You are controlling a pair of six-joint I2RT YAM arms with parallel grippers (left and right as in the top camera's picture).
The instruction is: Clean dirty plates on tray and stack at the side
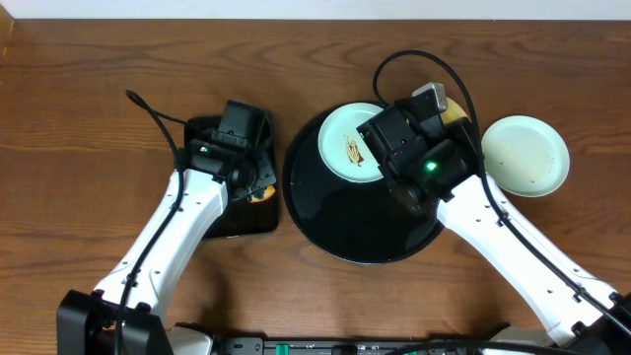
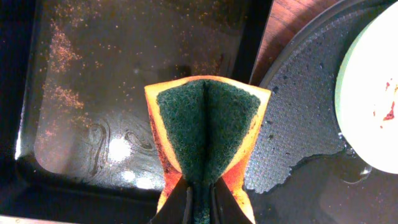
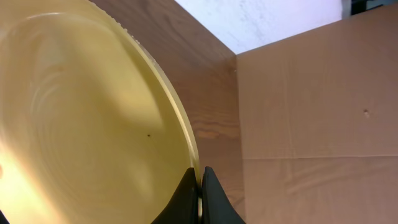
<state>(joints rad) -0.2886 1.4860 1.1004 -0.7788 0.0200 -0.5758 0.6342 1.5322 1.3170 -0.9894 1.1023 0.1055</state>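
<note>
Right gripper pinches the yellow plate by the tray; left gripper, clamping the sponge, should wipe lightly.

Middle of wooden desk: large round glossy black tray. Just left of it, narrow desk strip between: smaller rectangular black tray. On round tray, rear-left part: pale blue-green round plate. On desk right of round tray: second pale round plate. Over round tray's rear-right edge, between those two plates: pale yellow round plate, tilted, rim pinched in right hand. Above rectangular tray's right side: folded orange-and-green sponge, pinched in left hand.
</note>
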